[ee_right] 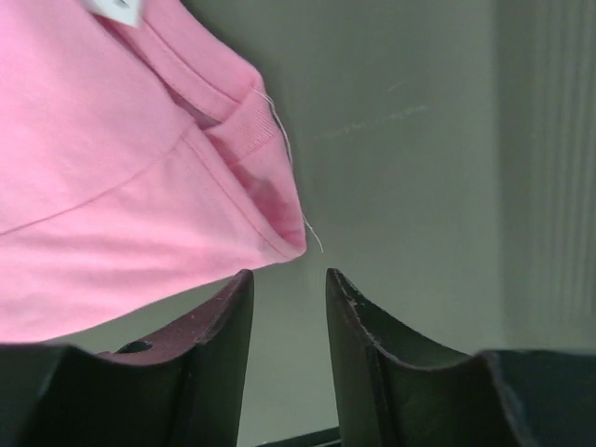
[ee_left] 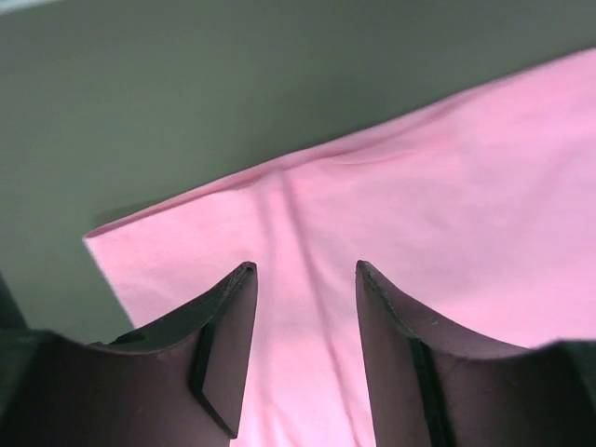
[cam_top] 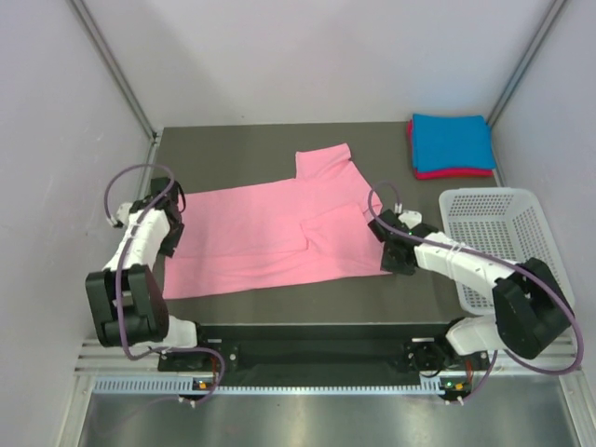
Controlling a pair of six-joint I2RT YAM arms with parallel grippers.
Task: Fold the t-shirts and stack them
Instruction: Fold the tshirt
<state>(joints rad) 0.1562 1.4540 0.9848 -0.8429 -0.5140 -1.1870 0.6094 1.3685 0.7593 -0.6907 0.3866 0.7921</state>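
The light pink t-shirt [cam_top: 265,237] lies spread across the middle of the top view, its long axis running left to right. The left gripper [ee_left: 303,270] hangs low over the hem corner at the left end, moderately wide and empty. The right gripper [ee_right: 289,275], narrower and also empty, sits just short of the collar-end corner at the right.

Pink t-shirt [cam_top: 270,237]: plain light pink, no print; small white tag [ee_right: 116,7] at the collar. Bench [cam_top: 279,304] under it: flat dark grey-olive, unpatterned.

To the right of the pink t-shirt:
- blue t-shirt [cam_top: 452,140], bright plain blue
- magenta-red t-shirt [cam_top: 456,173], only its edge showing
- basket [cam_top: 498,233], white with a mesh grid

Left hand [ee_left: 303,279] and right hand [ee_right: 289,279]: black fingers.
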